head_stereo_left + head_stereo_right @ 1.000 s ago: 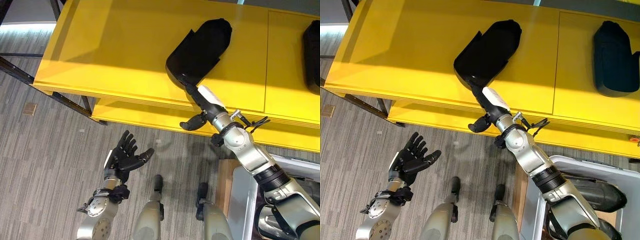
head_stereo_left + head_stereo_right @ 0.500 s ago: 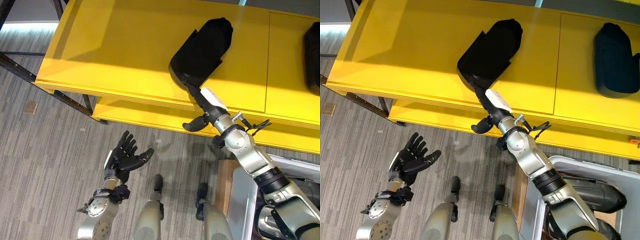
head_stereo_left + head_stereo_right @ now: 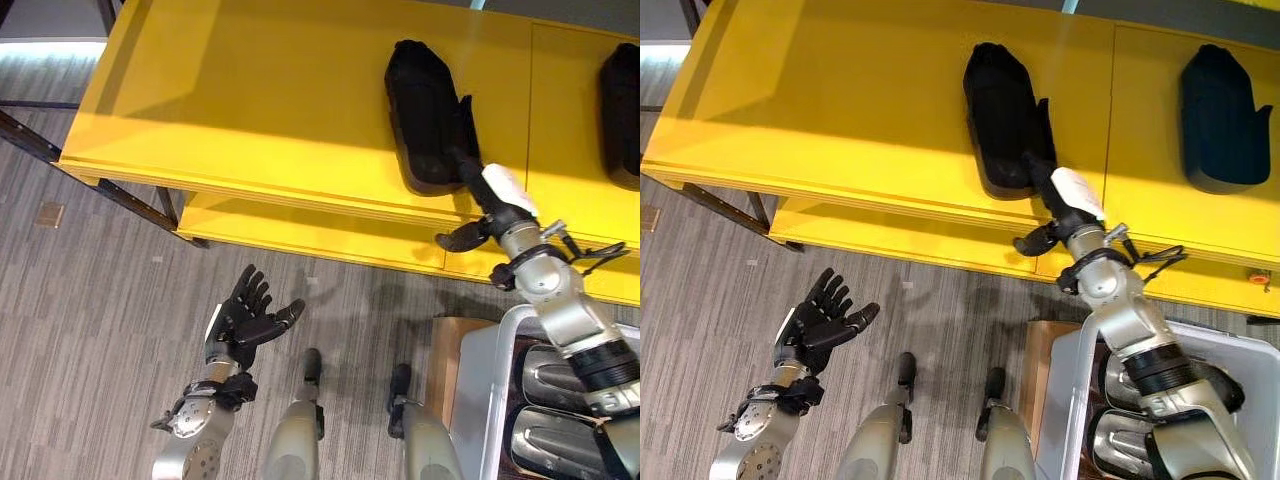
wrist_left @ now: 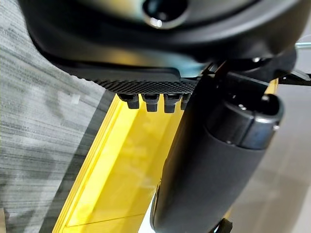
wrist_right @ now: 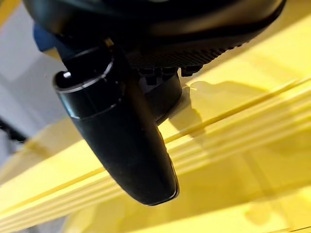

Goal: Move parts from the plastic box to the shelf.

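Yellow shelf top (image 3: 840,90) carries a black moulded plastic part (image 3: 1002,115), lying just ahead of the right hand (image 3: 1065,205), whose straight fingers touch its near end, thumb splayed aside. Left hand (image 3: 812,330) hangs open, empty, over grey floor (image 3: 700,280).

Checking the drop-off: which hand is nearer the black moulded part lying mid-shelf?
Right. The right hand touches the near end of the black moulded part on the yellow shelf. The left hand hangs open over the floor, well short of the shelf.
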